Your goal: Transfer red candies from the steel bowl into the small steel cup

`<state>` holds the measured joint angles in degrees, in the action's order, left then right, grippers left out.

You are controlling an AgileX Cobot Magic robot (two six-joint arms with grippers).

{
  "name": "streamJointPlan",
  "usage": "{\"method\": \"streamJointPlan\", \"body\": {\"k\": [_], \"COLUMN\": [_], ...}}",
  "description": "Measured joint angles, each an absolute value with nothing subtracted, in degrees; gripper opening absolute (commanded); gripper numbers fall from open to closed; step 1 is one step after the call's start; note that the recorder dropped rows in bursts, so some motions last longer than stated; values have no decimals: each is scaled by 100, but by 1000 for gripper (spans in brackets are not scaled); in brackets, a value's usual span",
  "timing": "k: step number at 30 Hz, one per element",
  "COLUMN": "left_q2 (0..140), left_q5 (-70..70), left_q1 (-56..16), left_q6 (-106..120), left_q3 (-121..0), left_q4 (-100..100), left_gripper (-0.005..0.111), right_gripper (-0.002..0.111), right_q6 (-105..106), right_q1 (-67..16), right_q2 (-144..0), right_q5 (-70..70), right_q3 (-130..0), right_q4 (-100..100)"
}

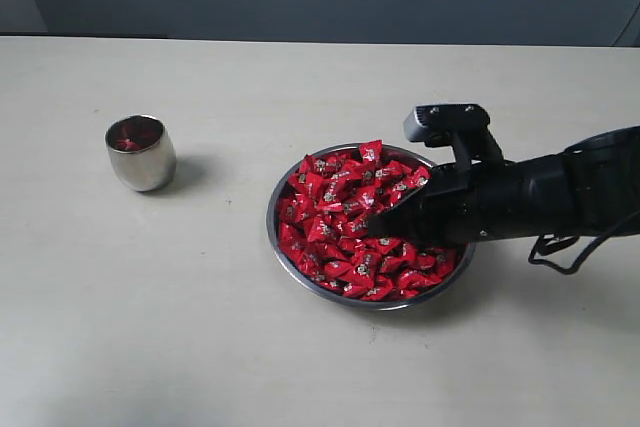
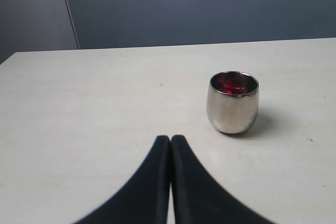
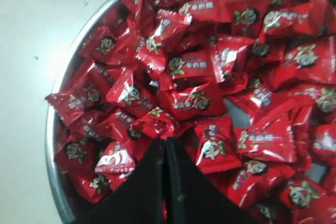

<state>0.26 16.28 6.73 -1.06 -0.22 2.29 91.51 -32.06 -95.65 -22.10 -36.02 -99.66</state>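
The steel bowl [image 1: 272, 209] [image 3: 52, 129] sits right of the table's middle, heaped with red candies [image 1: 340, 207] [image 3: 189, 66]. My right gripper [image 1: 375, 222] [image 3: 165, 141] reaches in from the right, down among the heap. Its jaws are pressed together, and the crumpled end of one red candy [image 3: 156, 121] is pinched at the very tips. The small steel cup [image 1: 141, 153] [image 2: 232, 102] stands upright at the left with a few red candies inside. My left gripper [image 2: 170, 139] is shut and empty, well above the table a short way from the cup; the exterior view does not show it.
The pale table [image 1: 200, 327] runs to a dark wall behind. A black cable [image 1: 560, 252] loops under the right arm beside the bowl.
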Motion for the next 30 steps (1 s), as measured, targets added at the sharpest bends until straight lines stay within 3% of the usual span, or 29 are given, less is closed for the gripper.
{"method": "streamJointPlan", "body": {"k": [3, 8, 14, 30], "left_q2": [26, 26, 26, 26], "left_q5": [1628, 1628, 1628, 1628], "left_q1": [673, 673, 673, 673], "left_q6": [-106, -106, -106, -106], "left_q3": [-22, -22, -22, -22], "left_q4": [229, 229, 229, 229], "left_gripper": [0, 0, 0, 0], "right_gripper": [6, 40, 35, 35], "right_q6": [8836, 8327, 7808, 7453], "right_q1": [-3206, -3206, -3206, -3206], "right_q2": [-9720, -9866, -9882, -10108], "right_q5": [-2410, -2591, -2812, -2980], "right_q3": [-3607, -3607, -3607, -3615], "right_q4": [-9851, -9509, -9444, -9434]}}
